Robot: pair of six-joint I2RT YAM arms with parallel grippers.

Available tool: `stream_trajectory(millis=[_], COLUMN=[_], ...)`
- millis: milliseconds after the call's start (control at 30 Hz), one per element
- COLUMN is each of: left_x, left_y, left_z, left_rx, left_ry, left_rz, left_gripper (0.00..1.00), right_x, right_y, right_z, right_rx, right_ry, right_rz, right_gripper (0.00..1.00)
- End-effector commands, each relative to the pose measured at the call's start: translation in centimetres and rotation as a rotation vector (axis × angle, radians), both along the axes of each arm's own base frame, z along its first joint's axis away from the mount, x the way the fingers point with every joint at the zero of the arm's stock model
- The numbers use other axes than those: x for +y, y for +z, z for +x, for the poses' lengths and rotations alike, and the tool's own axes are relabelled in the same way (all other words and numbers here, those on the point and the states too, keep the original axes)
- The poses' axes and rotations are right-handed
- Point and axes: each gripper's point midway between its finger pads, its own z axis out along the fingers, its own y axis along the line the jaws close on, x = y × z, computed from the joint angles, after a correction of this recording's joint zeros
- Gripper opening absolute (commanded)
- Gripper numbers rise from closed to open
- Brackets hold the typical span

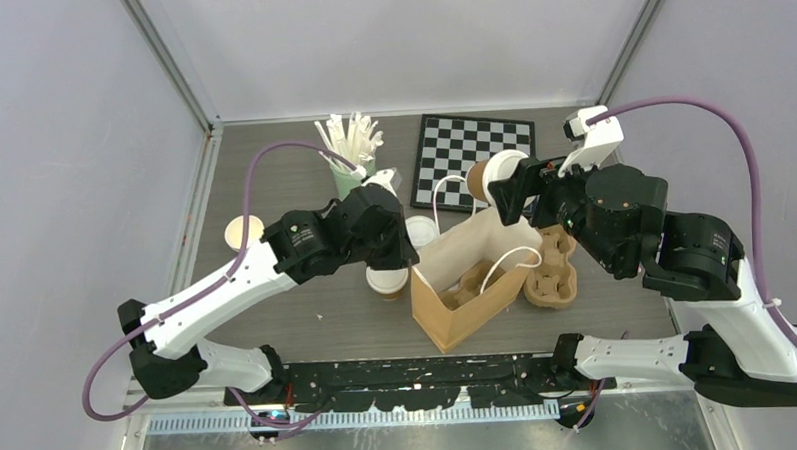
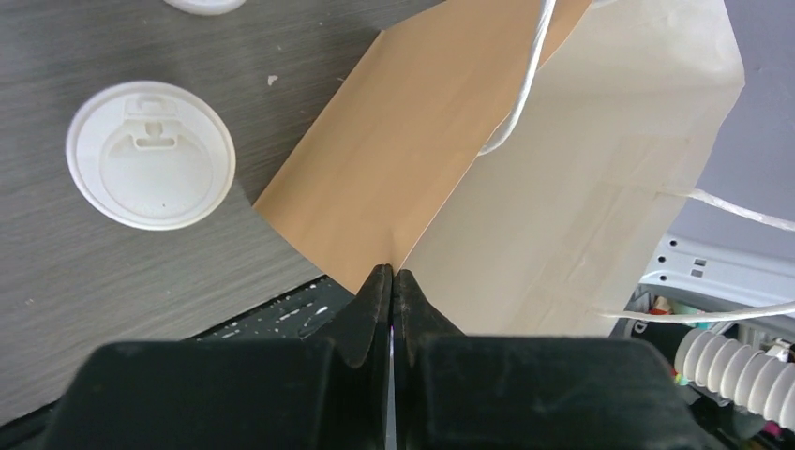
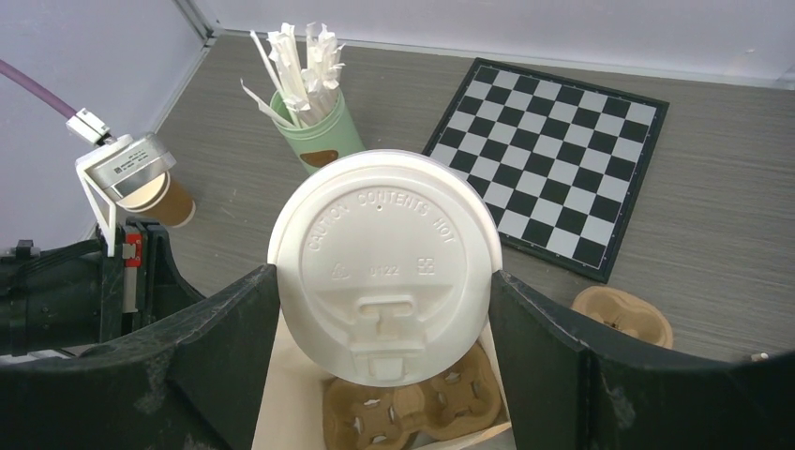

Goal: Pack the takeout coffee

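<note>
One takeout coffee cup (image 1: 491,177) with a white lid (image 3: 384,262) lies tilted on its side between my right gripper's (image 1: 510,188) fingers (image 3: 216,347), which are shut on it above the open brown paper bag (image 1: 467,303). A brown pulp tray (image 3: 412,403) lies inside the bag. A second lidded cup (image 1: 387,281) stands on the table left of the bag, its lid (image 2: 150,155) seen from above. My left gripper (image 2: 393,277) is shut on the bag's left rim (image 2: 403,187).
An open tan cup (image 1: 243,230) stands at the left and a loose white lid (image 1: 422,229) lies behind the bag. The green can of white sticks (image 1: 347,162) and a chessboard (image 1: 475,147) are at the back. Another pulp tray (image 1: 551,270) lies right of the bag.
</note>
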Motion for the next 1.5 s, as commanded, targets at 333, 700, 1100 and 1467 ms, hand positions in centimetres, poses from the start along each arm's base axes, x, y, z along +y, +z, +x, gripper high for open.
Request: stream_trajectory(millis=[333,700,1100,1467], left_x=[-1.6,0.8,0.8,-0.9], left_y=[3.1,3.3,1.7,-0.6], left_z=[3.5,3.6,-0.2,0.8], left_rx=[-0.172,-0.015,0.246,0.27], left_ry=[-0.219,-0.058,0.109,0.136], left_rz=[-0.107,-0.043,-0.103,-0.051], left_gripper=[0.02,0.63,0.66,0.4], right_x=[-0.9,-1.2,-2.6,-3.5], right_y=[2.2,2.2,1.5,1.2], right_z=[0.2,0.1,-0.5,-0.9], right_rx=[-0.046,-0.047,-0.049,-0.051], right_ry=[-0.04,-0.043,-0.053,-0.052], right_rz=[0.057,0.05,0.052,0.051], right_gripper=[0.78,0.78,0.78,0.78])
